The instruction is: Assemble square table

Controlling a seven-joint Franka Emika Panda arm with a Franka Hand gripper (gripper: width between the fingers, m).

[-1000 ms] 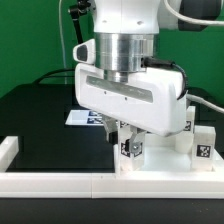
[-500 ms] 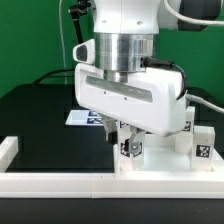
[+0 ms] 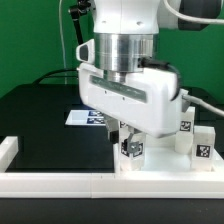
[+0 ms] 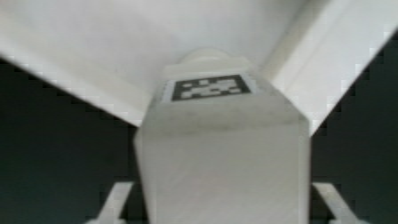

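Observation:
My gripper (image 3: 128, 143) is shut on a white leg (image 3: 131, 149) with a black-and-white tag. It holds the leg upright at a corner of the white square tabletop (image 3: 155, 163). In the wrist view the leg (image 4: 221, 150) fills the middle, tag facing the camera, with a finger (image 4: 121, 205) on either side of it. The tabletop's rim (image 4: 107, 50) shows just beyond the leg. Whether the leg's foot sits in a socket is hidden. Two more legs (image 3: 184, 132) (image 3: 203, 142) stand on the tabletop at the exterior view's right.
The marker board (image 3: 83, 117) lies on the black table behind the gripper. A long white border rail (image 3: 60, 182) runs along the front edge, with a raised end block (image 3: 7, 150) at the exterior view's left.
The gripper body has turned very slightly with the leg still in its grip. Nothing else has moved.

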